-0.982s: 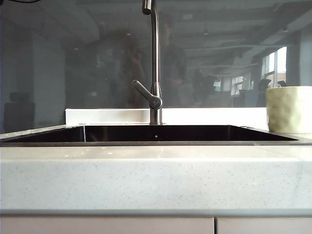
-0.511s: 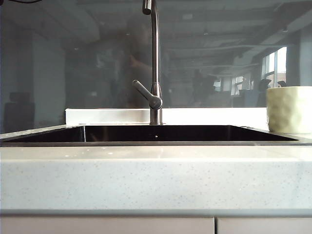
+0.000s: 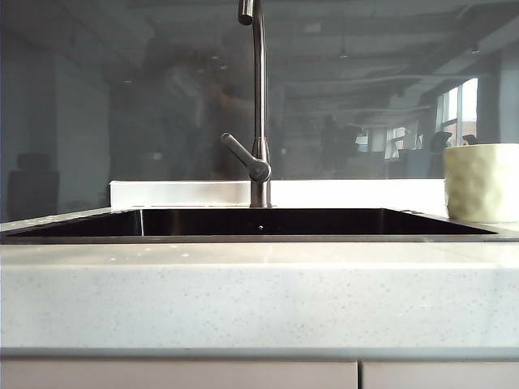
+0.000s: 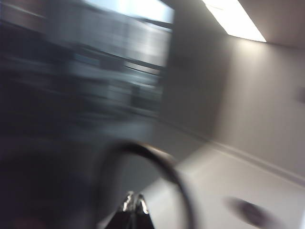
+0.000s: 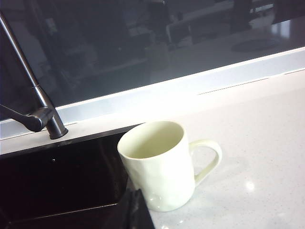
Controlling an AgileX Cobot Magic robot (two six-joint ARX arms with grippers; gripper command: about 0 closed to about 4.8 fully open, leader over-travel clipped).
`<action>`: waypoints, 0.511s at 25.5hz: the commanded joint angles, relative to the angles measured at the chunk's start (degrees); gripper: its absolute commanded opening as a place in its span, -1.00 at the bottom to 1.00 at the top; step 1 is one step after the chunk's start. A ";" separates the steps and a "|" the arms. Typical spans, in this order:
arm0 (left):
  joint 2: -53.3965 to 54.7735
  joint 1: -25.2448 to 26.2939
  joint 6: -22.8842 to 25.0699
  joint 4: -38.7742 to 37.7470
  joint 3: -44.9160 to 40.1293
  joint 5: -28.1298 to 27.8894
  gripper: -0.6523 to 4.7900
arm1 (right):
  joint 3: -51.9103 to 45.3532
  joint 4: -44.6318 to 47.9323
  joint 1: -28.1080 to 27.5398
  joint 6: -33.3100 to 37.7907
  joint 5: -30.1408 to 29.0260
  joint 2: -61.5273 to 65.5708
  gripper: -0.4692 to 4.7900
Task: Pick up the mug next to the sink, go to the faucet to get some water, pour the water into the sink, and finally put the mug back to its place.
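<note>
The pale cream mug stands upright on the speckled counter at the right end of the dark sink. The steel faucet rises behind the basin's middle, its lever angled to the left. Neither gripper shows in the exterior view. In the right wrist view my right gripper is shut and empty, its tip just short of the mug, whose handle points away from the sink; the faucet base is beyond. In the blurred left wrist view my left gripper is nearly shut.
A dark glass backsplash runs behind the faucet above a white ledge. The counter's front face fills the lower exterior view. The left wrist view shows a smeared dark curved loop, a pale wall and a ceiling light.
The mug, faucet and sink have stayed put. The reflected figure in the glass has shifted left, and the black cable at the top left has gone out of view.
</note>
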 commanded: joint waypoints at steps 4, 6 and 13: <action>-12.61 -5.57 34.64 -49.86 0.26 -33.20 -0.77 | 0.33 1.07 -0.04 -0.07 0.28 -0.09 -0.84; -15.69 -7.72 37.42 -52.74 0.11 -37.33 -0.77 | 0.33 1.05 0.00 -0.07 -0.22 -0.09 -0.84; -35.56 -10.82 36.81 -49.46 -14.56 -44.83 -0.77 | 0.33 1.05 -0.02 -0.07 0.09 -0.09 -0.84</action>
